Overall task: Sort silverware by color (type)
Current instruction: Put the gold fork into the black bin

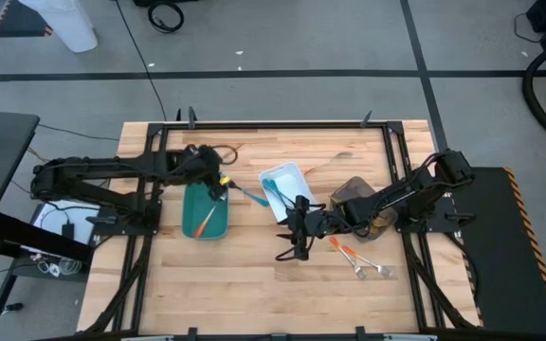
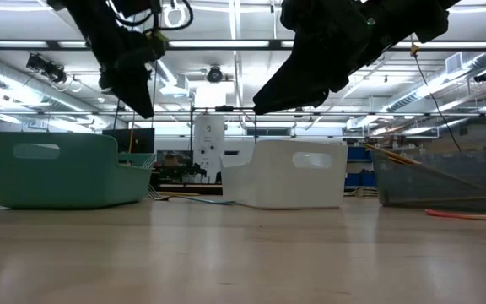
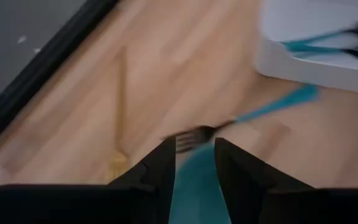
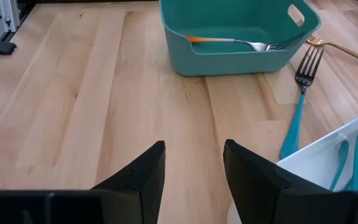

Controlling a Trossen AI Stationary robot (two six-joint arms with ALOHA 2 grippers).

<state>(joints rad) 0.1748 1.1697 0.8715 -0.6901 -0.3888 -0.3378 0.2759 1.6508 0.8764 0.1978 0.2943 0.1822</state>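
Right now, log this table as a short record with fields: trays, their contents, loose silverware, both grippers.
teal tray: holds an orange-handled fork
white tray: holds blue-handled pieces
grey-brown tray: partly under the right arm, holds gold pieces
loose on table: blue-handled fork between the teal and white trays; gold fork beside it; orange-handled pieces near the right gripper
left gripper: open, over the teal tray's edge, empty
right gripper: open, over bare wood, empty

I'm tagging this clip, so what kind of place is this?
Probably a robotics lab or workshop: a wooden table in a metal frame, taped concrete floor, and long ceiling lights over shelves behind.
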